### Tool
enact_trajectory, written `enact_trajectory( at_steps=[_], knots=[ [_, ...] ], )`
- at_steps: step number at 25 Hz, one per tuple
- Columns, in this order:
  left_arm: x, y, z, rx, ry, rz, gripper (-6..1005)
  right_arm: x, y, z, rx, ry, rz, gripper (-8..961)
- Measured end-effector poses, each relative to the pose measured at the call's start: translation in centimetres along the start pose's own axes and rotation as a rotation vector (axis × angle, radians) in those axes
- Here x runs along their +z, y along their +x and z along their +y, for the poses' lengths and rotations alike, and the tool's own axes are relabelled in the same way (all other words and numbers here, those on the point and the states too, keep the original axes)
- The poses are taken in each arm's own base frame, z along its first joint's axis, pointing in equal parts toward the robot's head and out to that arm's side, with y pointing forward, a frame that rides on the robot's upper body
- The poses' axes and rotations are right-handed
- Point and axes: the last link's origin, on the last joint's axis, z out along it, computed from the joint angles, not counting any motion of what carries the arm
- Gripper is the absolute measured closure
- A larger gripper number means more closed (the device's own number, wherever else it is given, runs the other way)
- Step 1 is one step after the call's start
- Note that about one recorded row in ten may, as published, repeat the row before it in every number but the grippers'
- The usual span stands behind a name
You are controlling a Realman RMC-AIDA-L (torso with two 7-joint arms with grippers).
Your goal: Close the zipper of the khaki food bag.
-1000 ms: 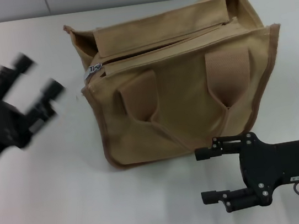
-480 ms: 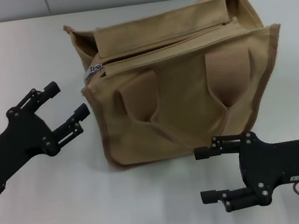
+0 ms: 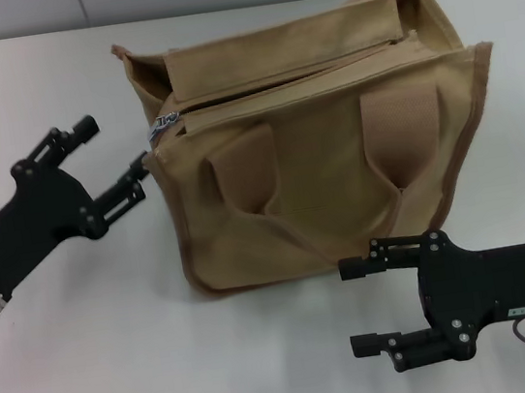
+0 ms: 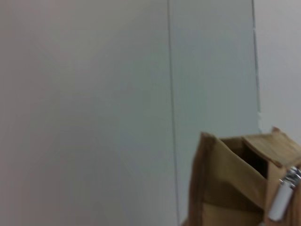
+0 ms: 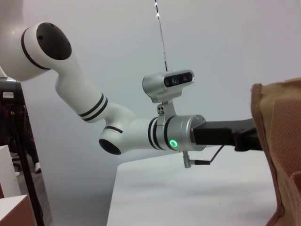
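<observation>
Zipper (image 3: 277,92) lies open along the top of the bag (image 3: 320,149), mid-counter toward the far edge — soft canvas, likely to buckle, so pinch the small pull (image 3: 164,124). Left gripper (image 3: 119,160) is spread, empty, touching the bag's left end; right gripper (image 3: 361,306) — agape, empty — waits at the near edge.

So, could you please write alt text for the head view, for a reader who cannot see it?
A khaki food bag sits on a white table, its zipper open with the pull at its left end. The open left gripper reaches toward that end; the open right gripper rests in front.
</observation>
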Motion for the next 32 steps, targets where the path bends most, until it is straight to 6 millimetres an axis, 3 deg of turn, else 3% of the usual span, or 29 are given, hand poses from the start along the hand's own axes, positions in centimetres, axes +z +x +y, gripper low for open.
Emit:
enact_trajectory(
  at_steps=[7, 16, 21, 27, 32],
  knots=[
    [0.7, -0.1, 0.7, 0.086, 0.095, 0.076, 192, 0.2, -0.1, 0.0, 0.011, -0.007, -0.006, 196],
    [0.1, 0.0, 0.6, 0.066, 0.091, 0.079, 193, 0.3, -0.2, -0.1, 0.013, -0.009, -0.006, 196],
    [-0.6, 0.9, -0.3, -0.059, 0.006, 0.058, 194, 0.2, -0.2, -0.1, 0.013, -0.008, -0.006, 196],
    [0.8, 1.3, 0.2, -0.087, -0.147, -0.012, 195, 0.3, -0.4, -0.3, 0.006, -0.011, -0.004, 196],
    [1.6, 1.0, 0.1, -0.072, -0.150, -0.038, 195, 0.4, -0.4, -0.4, 0.003, -0.014, -0.003, 196]
  ],
)
